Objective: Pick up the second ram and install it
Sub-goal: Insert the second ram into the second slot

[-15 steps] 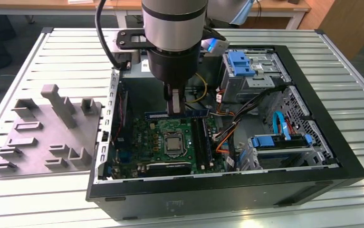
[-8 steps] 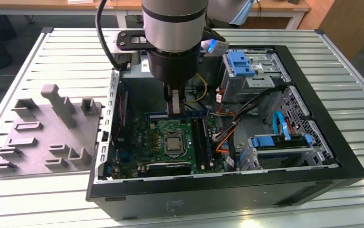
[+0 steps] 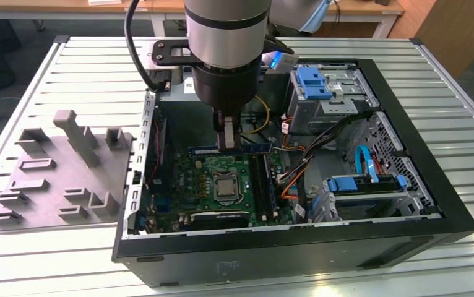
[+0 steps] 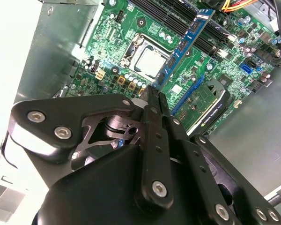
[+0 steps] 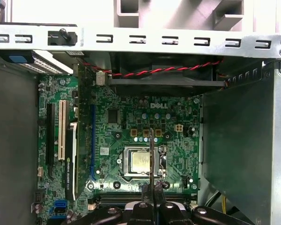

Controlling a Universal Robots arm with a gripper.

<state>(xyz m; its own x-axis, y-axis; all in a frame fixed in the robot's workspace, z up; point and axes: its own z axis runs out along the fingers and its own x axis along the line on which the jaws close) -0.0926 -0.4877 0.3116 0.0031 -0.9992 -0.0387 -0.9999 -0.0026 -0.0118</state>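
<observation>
One risk: end effector (image 3: 231,143) pinches the second ram (image 3: 254,148) over slots (image 3: 258,176) just below, so any skew could jam it.

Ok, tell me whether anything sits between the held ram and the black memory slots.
Nothing visible does. The gripper holds the second ram above the motherboard, crosswise to the black slots. The cables lie beside the slots, on the exterior view's right, not across them.

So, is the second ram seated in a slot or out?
Out: the end effector grips the second ram above the motherboard, not seated.
</observation>
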